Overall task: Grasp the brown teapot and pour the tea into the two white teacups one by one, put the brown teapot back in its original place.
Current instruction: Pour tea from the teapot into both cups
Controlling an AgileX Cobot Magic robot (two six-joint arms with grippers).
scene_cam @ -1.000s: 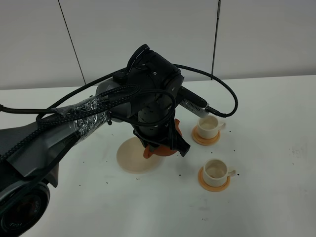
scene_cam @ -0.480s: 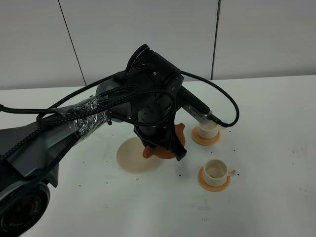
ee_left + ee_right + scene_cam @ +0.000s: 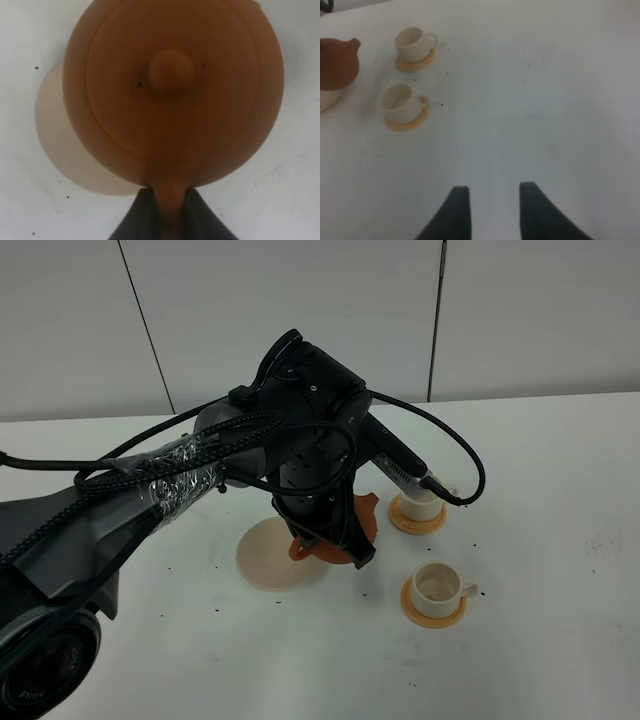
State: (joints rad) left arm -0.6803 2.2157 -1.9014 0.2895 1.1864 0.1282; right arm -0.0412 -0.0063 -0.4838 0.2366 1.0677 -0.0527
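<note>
Left gripper [image 3: 168, 195] pinches the handle [image 3: 167, 220] of the squat terracotta clay teapot [image 3: 175, 105], which could swivel and miss the white teacups [image 3: 437, 585].

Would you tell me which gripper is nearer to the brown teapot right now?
Left. The left gripper grips the brown teapot by its handle; the right gripper hangs open over the table, well apart from it.

One brown teapot [image 3: 170, 100], two white teacups [image 3: 411, 42] [image 3: 398, 101] (two coasters [image 3: 415, 64] [image 3: 407, 124] under them), one trivet [image 3: 262, 558].
</note>
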